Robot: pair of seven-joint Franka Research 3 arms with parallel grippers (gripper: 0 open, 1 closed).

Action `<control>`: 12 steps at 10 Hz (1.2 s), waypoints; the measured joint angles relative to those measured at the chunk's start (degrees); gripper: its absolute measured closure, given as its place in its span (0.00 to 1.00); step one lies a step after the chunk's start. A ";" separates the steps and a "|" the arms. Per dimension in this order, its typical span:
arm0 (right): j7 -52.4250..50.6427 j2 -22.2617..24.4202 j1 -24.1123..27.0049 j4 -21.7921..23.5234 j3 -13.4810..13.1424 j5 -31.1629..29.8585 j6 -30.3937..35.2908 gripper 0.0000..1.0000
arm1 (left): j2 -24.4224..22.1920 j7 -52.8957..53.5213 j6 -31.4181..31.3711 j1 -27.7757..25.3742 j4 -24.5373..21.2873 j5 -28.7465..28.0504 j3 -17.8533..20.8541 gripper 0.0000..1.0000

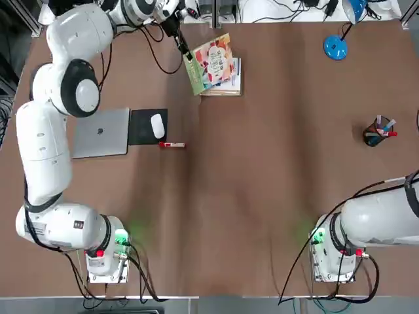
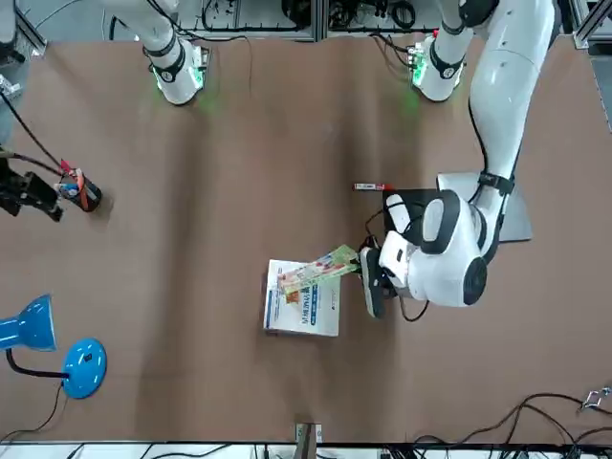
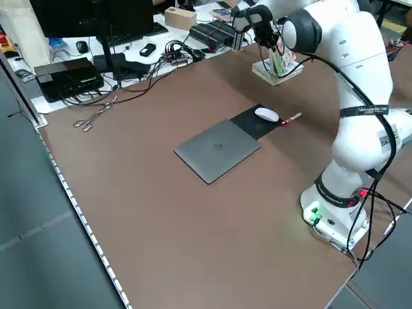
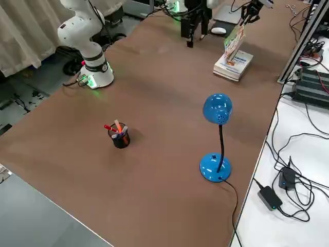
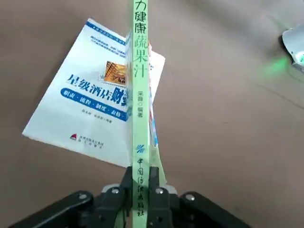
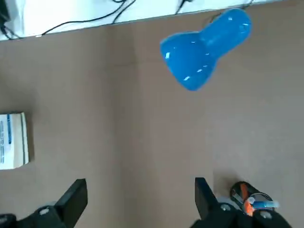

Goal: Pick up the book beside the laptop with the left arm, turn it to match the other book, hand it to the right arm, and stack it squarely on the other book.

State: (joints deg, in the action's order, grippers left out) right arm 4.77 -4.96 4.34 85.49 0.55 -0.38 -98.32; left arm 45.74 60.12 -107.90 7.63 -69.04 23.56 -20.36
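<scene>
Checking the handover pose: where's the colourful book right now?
The colourful book is in the left gripper, at the table's far side in the top view, overlapping the white book from above.

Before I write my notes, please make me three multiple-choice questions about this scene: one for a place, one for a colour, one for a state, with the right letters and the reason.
1. Where is the mouse?
A) on the laptop
B) on the black pad
C) in the pen cup

2. Which colour is the desk lamp?
A) blue
B) red
C) white

3. What is the state of the left claw?
A) open and empty
B) shut on the mouse
C) shut on the colourful book

Key:
1 B: the top view shows it lying on the pad.
2 A: its head and base are blue in the right side view.
3 C: the left wrist view shows the spine between its fingers.
</scene>
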 joint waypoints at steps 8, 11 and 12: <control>0.03 -0.19 0.58 0.00 0.00 0.01 -1.75 0.00 | 5.78 7.63 -11.21 12.58 6.05 -0.03 14.02 0.85; 0.04 -0.21 0.72 0.00 -0.02 0.01 -2.01 0.00 | 6.84 10.19 -13.92 14.20 6.05 -0.03 14.37 0.85; 0.04 -0.21 0.76 0.00 -0.02 0.01 -2.23 0.00 | 7.19 10.50 -14.75 14.47 6.05 -0.03 14.46 0.85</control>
State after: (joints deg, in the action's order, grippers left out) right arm 4.82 -5.18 5.10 85.50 0.53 -0.37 -100.55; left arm 52.93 70.61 -122.64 22.10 -62.98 23.53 -5.90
